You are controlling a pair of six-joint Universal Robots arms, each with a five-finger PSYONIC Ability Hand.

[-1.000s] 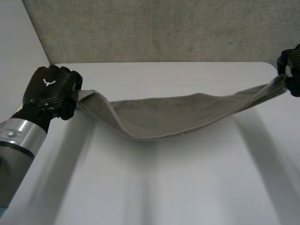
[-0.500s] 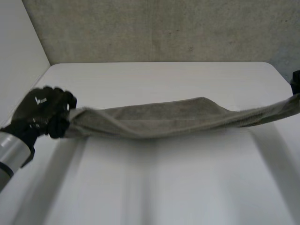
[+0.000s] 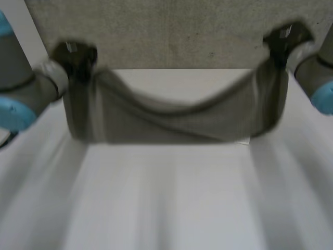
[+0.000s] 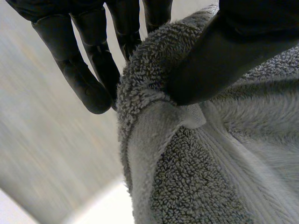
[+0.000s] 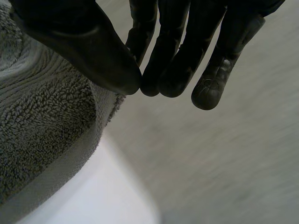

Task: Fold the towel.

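Note:
A grey towel [image 3: 171, 122] hangs spread between my two raised hands over the far half of the white table [image 3: 171, 208]. Its top edge sags in the middle and its lower edge is down near the tabletop. My left hand [image 3: 78, 54] holds the towel's upper left corner. In the left wrist view the thumb [image 4: 224, 56] presses the towel [image 4: 196, 177] against the fingers [image 4: 88, 70]. My right hand [image 3: 283, 39] holds the upper right corner. In the right wrist view its thumb [image 5: 84, 42] and fingertips pinch the towel's hem [image 5: 42, 121].
A grey wall [image 3: 171, 31] stands just behind the table's far edge. Both forearms [image 3: 31, 88] reach in from the sides at the height of the towel's top. The near half of the table is bare white surface.
Both hands have gone toward the far side, carrying the towel's corners. The towel, stretched low between them before, now hangs as a spread sheet.

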